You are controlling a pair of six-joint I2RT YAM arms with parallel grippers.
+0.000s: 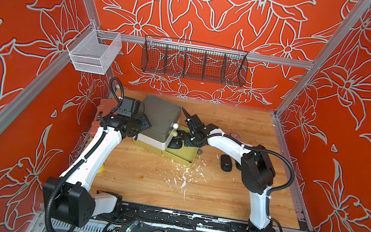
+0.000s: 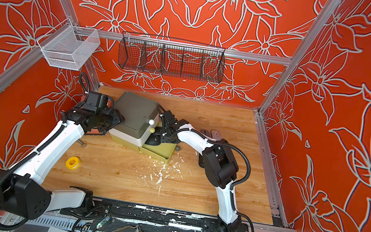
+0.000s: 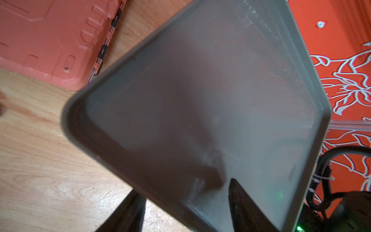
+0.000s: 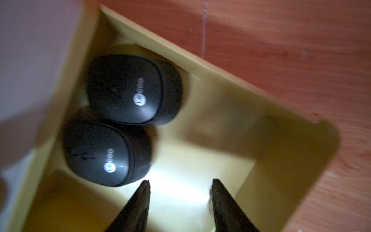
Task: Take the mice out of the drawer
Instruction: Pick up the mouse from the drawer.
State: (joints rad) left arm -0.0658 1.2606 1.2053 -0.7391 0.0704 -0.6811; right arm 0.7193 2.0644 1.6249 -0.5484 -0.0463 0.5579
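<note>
WALLS: orange-red back wall (image 1: 201, 10) and sides, pale flower outlines everywhere, evenly lit | 12 O'CLOCK: and there's a black wire basket (image 1: 194, 63) hanging off the aluminium rail (image 1: 276, 59) | 10 O'CLOCK: white mesh basket (image 1: 93, 52) up in the corner | BELOW: wood-grain tabletop (image 1: 143, 185), white flecks (image 1: 184, 174) scattered mid-board
</note>
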